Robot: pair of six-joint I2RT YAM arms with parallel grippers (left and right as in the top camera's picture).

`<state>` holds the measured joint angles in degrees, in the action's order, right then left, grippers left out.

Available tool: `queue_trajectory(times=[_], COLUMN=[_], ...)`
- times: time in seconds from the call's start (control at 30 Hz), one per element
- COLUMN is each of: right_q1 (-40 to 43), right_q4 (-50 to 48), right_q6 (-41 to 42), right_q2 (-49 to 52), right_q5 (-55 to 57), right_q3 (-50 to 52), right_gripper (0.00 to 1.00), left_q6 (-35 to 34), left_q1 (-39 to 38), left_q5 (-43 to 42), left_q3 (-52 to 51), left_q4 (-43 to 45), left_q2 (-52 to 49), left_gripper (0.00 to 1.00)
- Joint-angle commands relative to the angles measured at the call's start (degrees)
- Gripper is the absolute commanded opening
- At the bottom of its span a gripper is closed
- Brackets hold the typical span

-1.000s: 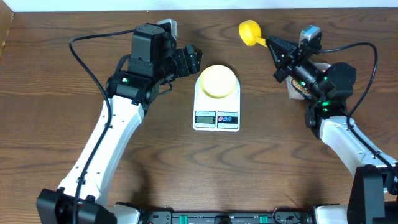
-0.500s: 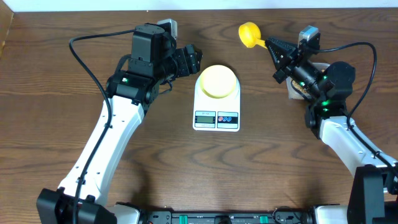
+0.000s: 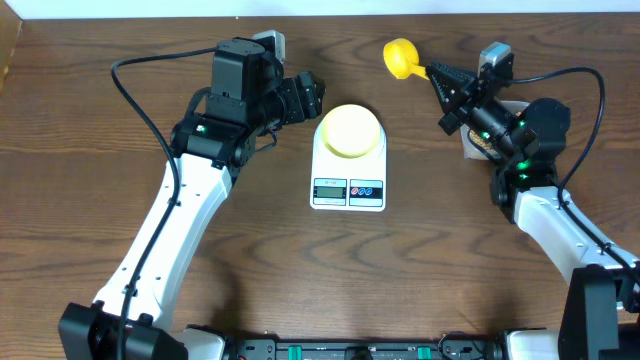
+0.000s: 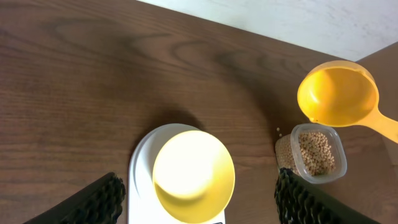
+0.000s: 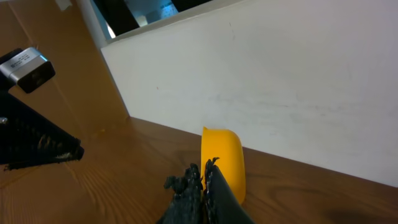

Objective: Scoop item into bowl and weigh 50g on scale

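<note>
A dark brown wooden table (image 3: 300, 260) fills the view. Nearest on it lies the flat white kitchen scale (image 3: 348, 185), with its little grey screen and three buttons on the near edge. The marks there are too small to read. The small round pale yellow bowl (image 3: 349, 131) sits on the scale's far half. Just left of the bowl hangs the left gripper (image 3: 308, 97), its black fingers wide apart and holding nothing. Off to the right, a clear plastic tub (image 4: 284, 152) holds the small round tan beans (image 4: 318, 149). The right gripper (image 3: 443, 75) is squeezed tight on the handle of the bright yellow scoop (image 3: 401, 55). The scoop's cup is past the tub, well apart from the bowl. A white wall (image 5: 280, 81) stands behind the table.
</note>
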<state>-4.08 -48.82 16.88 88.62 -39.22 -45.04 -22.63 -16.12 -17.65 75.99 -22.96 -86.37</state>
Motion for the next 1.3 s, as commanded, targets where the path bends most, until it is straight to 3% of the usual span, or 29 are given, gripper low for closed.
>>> queue_trajectory(times=[0.0,1.27], right_q1=[0.24,0.35], right_q4=[0.37,3.87], right_q6=[-1.05,-1.09], right_q2=[0.11,0.11], right_q5=[-0.2,-0.17], right_q3=[-1.14,-1.14], right_gripper=[0.01,0.01], left_q6=[0.52,0.79], left_q1=[0.09,0.09], left_q5=[0.37,3.39], left_q3=[-0.13,-0.13], left_q4=[-0.17,-0.61], left_q2=[0.33,0.33], left_gripper=[0.79,0.79])
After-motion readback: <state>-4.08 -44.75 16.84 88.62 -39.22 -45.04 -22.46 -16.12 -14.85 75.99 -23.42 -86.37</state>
